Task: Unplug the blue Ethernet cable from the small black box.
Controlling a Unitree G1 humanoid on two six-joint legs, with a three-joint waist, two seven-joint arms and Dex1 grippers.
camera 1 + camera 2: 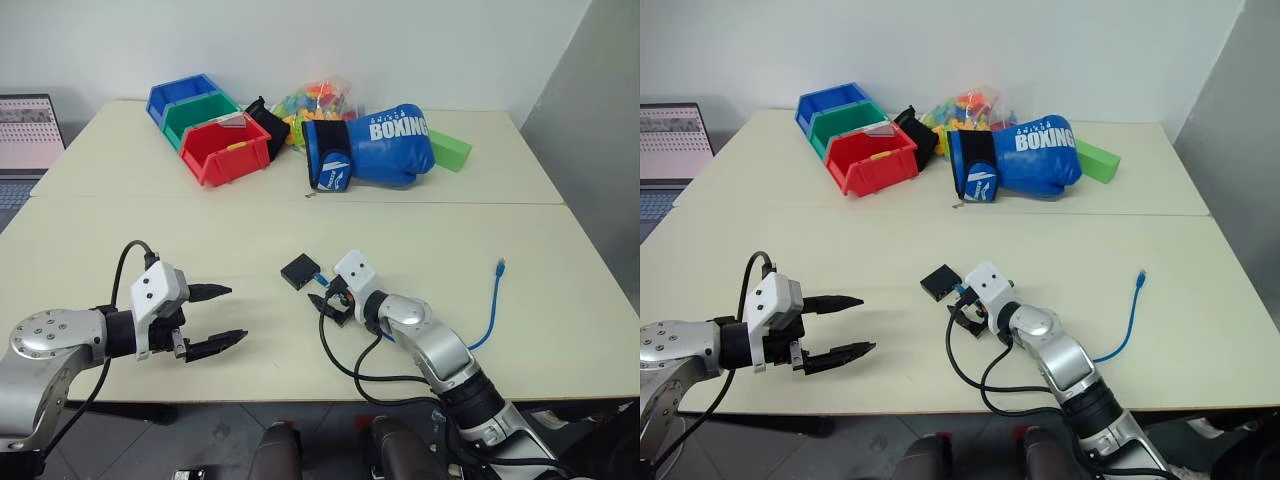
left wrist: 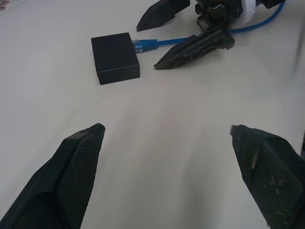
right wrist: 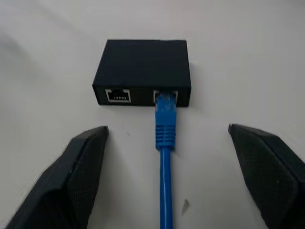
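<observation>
While the left claw [image 1: 215,318] hangs over bare tabletop [image 1: 250,230] with its fingers spread wide and nothing between them, it sits well to the left of the work, apparently kept clear so the other arm has room. Further right lies the box [image 1: 299,271], flat on the tabletop near the middle, its port side turned toward the right arm. The cable [image 3: 165,143] is plugged into one of the two ports, the other port standing empty, and from there it runs back under the right arm and curls out to a loose plug [image 1: 500,266] near the right edge. The right claw [image 1: 331,302] is lined up just behind the plug, fingers apart on either side of the cord and not touching it; this straddling pose looks meant for pinching the connector and drawing it straight back. The box is unheld, so it may slide with the pull.
</observation>
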